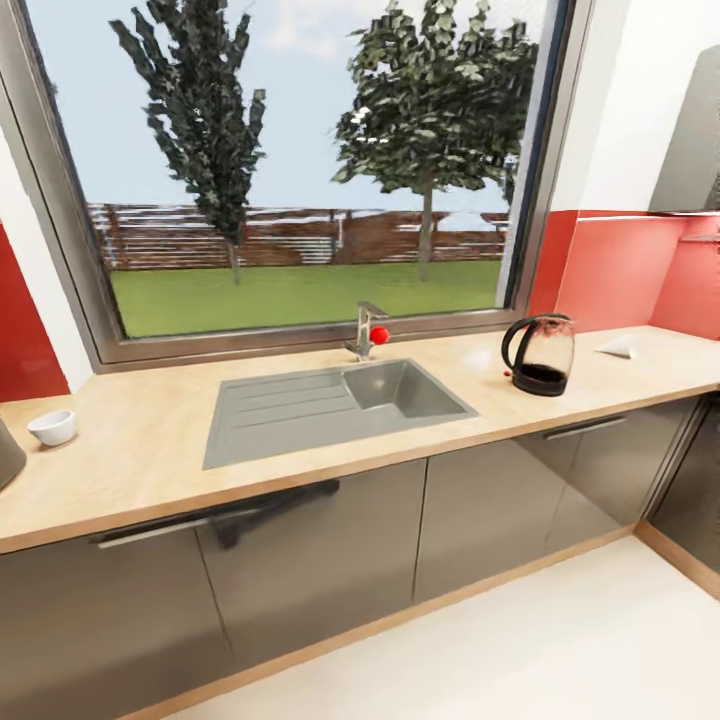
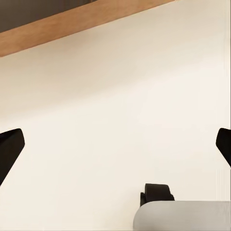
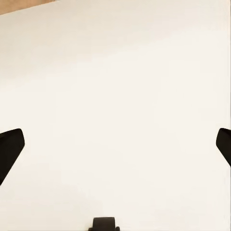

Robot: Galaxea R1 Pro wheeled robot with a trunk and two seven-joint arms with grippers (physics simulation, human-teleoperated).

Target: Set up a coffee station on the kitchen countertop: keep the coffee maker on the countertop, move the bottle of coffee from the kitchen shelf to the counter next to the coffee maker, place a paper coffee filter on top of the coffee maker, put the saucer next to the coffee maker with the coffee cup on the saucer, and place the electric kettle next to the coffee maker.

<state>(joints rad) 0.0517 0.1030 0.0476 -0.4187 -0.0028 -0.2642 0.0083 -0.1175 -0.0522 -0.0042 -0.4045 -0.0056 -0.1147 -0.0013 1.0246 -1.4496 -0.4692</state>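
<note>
While both wrist views look down at pale floor, the items read as follows.

Left pincer (image 2: 115, 149): released; dark fingertips (image 2: 10, 147) stand at opposite edges of the left wrist view, wide apart, nothing between them.
Left arm pose: pointed down at the floor (image 2: 115, 96); a black caster wheel (image 2: 157, 193) and a grey rounded part of the robot base (image 2: 183, 215) lie beneath it.
Right pincer (image 3: 115, 149): released; its fingertips (image 3: 10, 147) likewise far apart, gap empty.
Right arm pose: pointed down at the floor (image 3: 115, 86), with a small dark wheel (image 3: 104, 224) at the frame edge.
Plinth: wooden strip (image 2: 72, 21) along the foot of the cabinets, seen past the left pincer.
Worktop (image 1: 140, 450): light wood, running under the window (image 1: 300, 170), above grey cabinet fronts (image 1: 300, 570).
Sink (image 1: 335, 405): grey, set into the worktop centre, drainer on its left side, tap (image 1: 366, 332) with a red knob behind it.
Electric kettle (image 1: 541, 354): upright on the worktop to the right of the sink, glass body, black handle and base.
Paper coffee filter (image 1: 618, 347): white, lying on the worktop just beyond the kettle to the right.
Coffee cup (image 1: 53, 427): white, upright on the worktop well left of the sink.
Grey object (image 1: 8, 455): cut by the left edge, just beside the cup; identity cannot be told.
Wall (image 1: 620, 270): red splashback either side of the window.
</note>
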